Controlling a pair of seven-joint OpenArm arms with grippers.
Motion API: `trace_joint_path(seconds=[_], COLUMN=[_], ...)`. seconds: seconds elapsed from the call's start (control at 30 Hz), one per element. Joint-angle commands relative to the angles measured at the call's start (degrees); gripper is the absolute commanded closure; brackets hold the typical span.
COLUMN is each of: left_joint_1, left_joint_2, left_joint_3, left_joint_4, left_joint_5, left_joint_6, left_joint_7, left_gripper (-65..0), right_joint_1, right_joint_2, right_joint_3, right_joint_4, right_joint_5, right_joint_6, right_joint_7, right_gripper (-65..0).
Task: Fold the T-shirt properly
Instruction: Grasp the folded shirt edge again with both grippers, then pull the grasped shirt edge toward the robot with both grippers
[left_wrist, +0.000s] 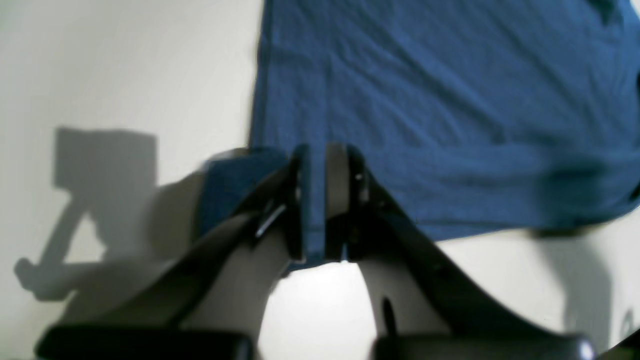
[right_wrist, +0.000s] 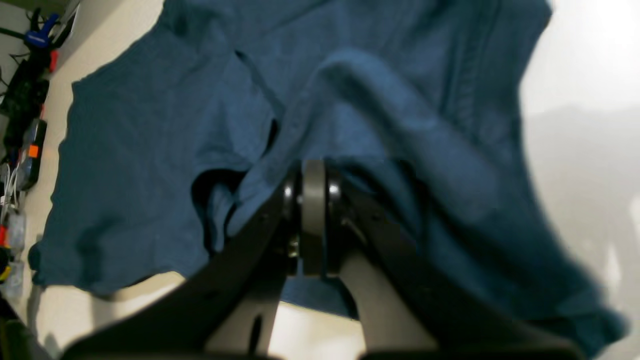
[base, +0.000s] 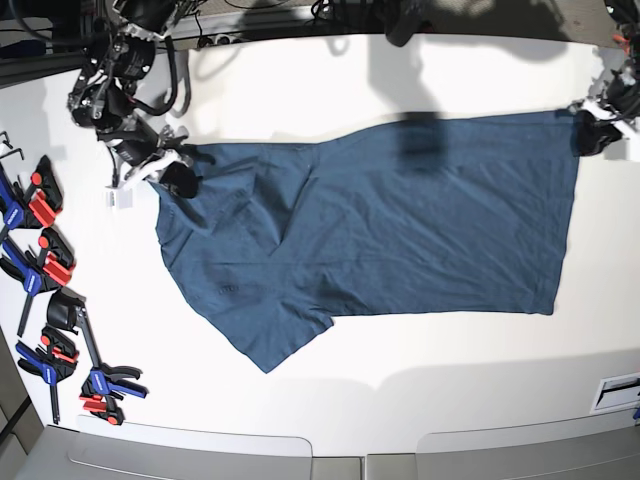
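The dark teal-blue T-shirt (base: 400, 230) lies spread and wrinkled across the white table (base: 400, 380), one sleeve pointing toward the front left. At the shirt's far right corner, my left gripper (base: 592, 132) pinches the cloth. In the left wrist view a strip of the T-shirt (left_wrist: 450, 100) runs between the nearly closed fingers of the left gripper (left_wrist: 322, 155). My right gripper (base: 172, 172) is at the shirt's far left corner. Its jaws stand together in the right wrist view, where the right gripper (right_wrist: 314, 170) has the T-shirt (right_wrist: 150, 150) bunched and pulled up around its tip.
Several red-blue-black clamps (base: 45, 265) lie along the table's left edge, one more clamp (base: 105, 385) near the front left. Cables and gear (right_wrist: 25, 100) sit beyond that edge. A white label (base: 625, 390) is at the front right.
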Motion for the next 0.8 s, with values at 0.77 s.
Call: trace_joint_path(seconds=[0.77], left_joint_1=[-2.05], left_joint_2=[-1.31], left_joint_3=[15.63], left_joint_4=[-9.57], left_joint_5=[21.66], left_joint_6=[14.23], left_joint_7=[-8.02], left_gripper=[-3.5], right_joint_1=[0.0], right_joint_2=[4.0], right_joint_3=[-10.69], right_joint_4=[-1.22], right_joint_5=[-19.63], right_joint_6=[-2.49], right_joint_7=[11.85], right_gripper=[0.0])
